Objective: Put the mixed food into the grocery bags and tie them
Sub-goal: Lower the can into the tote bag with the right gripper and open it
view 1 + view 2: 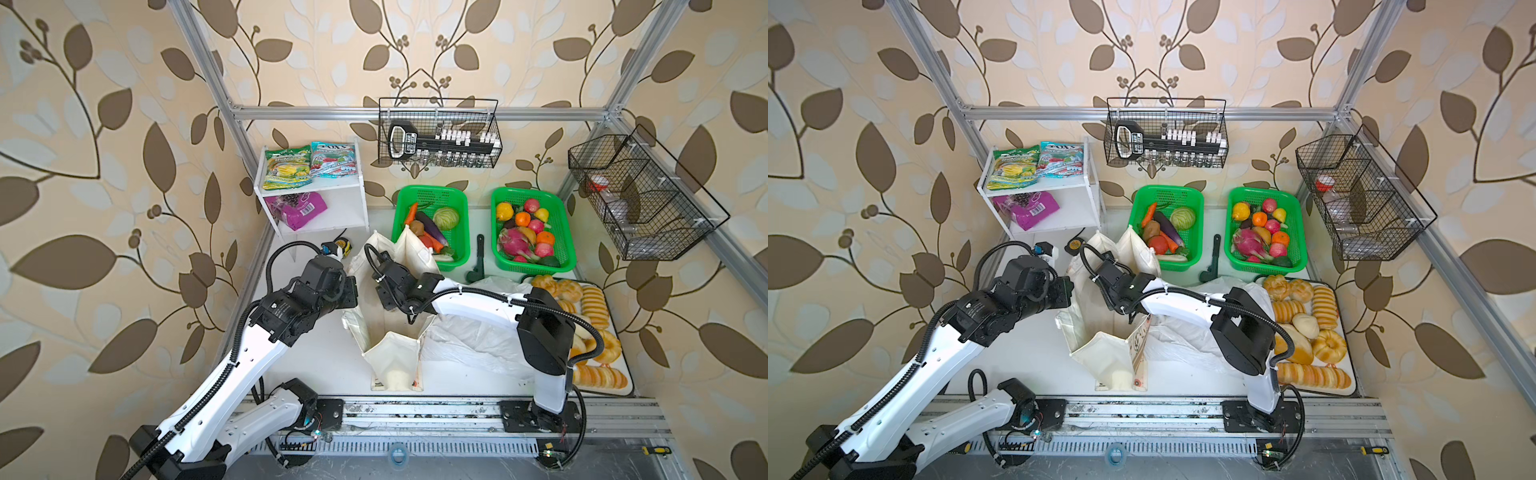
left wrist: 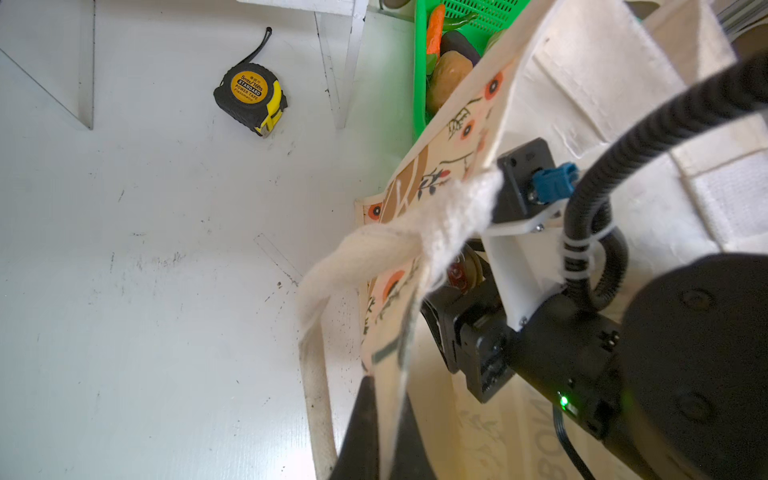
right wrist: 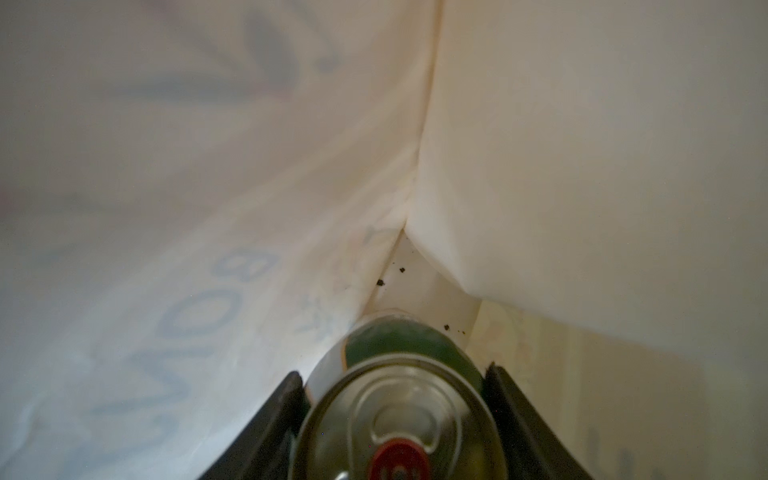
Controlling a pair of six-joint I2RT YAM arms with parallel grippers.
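The white table (image 1: 316, 353) carries the work. The large cream canvas tote with dark printed lettering (image 1: 390, 353) stands near its middle with the mouth open and the base toward the front edge. The thin crinkly white plastic bag (image 1: 469, 336) lies against the tote's right side, toward the table's right edge.

One cream webbing handle (image 2: 415, 237) of the tote hangs loose outside the left rim. The left gripper (image 2: 388, 395) is clamped on the tote's left rim, which holds the mouth open. The right gripper (image 3: 395, 372) is deep inside the tote, with its jaws closed on the green drink can (image 3: 399, 428). The can is upright in a bottom corner; you cannot tell whether it touches the floor.

The step in hand is loading the can. For the next move:
1. Seat the can on the tote's floor.
2. Part the right jaws.
3. Withdraw straight up, and check that the loose handle does not snag.
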